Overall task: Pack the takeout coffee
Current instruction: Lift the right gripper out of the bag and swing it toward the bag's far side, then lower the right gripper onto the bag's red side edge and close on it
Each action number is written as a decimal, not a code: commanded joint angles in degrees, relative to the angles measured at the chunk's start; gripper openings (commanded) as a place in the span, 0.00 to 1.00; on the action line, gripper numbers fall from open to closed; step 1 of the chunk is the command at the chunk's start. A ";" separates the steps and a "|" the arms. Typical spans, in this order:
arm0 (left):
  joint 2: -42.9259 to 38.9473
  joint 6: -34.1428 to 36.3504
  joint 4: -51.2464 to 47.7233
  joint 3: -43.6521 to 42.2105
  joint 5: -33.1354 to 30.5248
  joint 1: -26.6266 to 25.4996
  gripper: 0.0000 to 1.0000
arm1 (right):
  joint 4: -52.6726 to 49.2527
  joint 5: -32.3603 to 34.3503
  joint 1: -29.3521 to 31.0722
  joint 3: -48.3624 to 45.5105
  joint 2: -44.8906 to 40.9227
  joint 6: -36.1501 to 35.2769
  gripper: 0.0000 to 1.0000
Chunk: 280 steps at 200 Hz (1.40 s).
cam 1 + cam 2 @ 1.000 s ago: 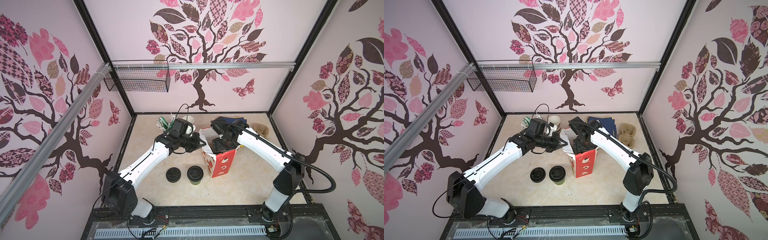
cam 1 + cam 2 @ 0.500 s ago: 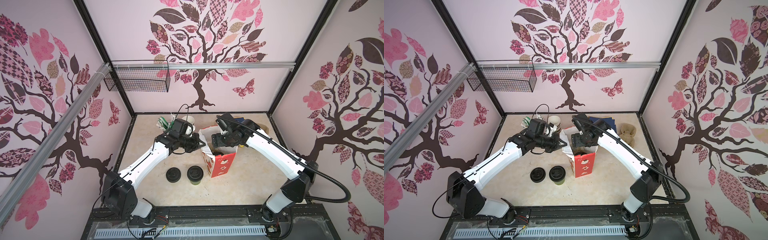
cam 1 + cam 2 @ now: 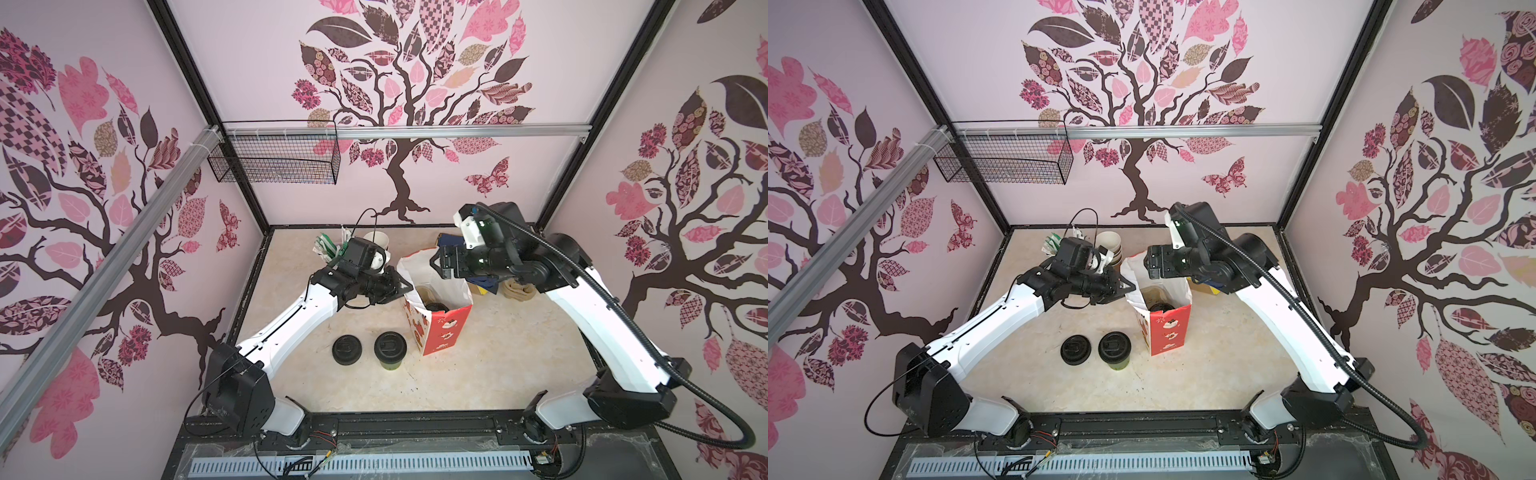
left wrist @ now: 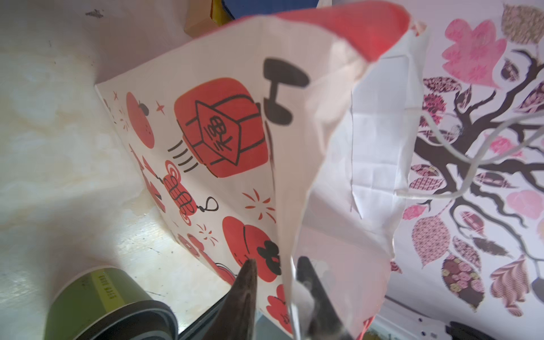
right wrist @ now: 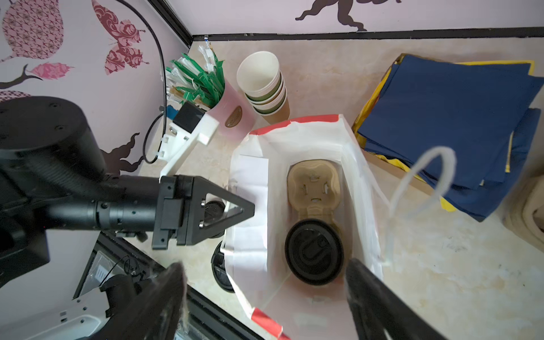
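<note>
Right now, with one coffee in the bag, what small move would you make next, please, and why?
Probably swing the open, empty right gripper toward the lidded green cup on the table beside the paper bag. Another lidded cup already sits in the cup carrier inside, and the carrier's other slot is bare.

My two top views hang high above the near edge, side by side, looking down toward the far wall; both take in the whole worktop [image 3: 498, 374]. My left wrist camera sits very close to the outside of the paper bag [image 4: 223, 141], with a lidded green cup [image 4: 94, 294] at the frame's edge. My right wrist camera looks straight down into that bag from close above; both top views share it.
</note>
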 commanded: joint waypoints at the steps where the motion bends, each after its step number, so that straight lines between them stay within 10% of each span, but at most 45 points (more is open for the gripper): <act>1: -2.16 0.62 0.78 0.01 -0.63 -0.03 0.40 | -8.51 1.31 -0.01 -2.12 -4.57 5.68 0.86; 63: -5.74 0.42 -0.38 0.40 -2.30 0.69 0.67 | -16.99 6.08 0.06 -8.08 -9.06 25.72 0.79; 143: -7.93 0.34 -1.86 0.60 -3.26 1.43 0.73 | -17.34 2.66 0.01 -14.20 -7.76 59.25 0.78; 280: -10.02 1.39 -4.62 1.24 -3.90 3.17 0.73 | -10.37 -0.45 0.93 -22.09 -3.59 62.31 0.57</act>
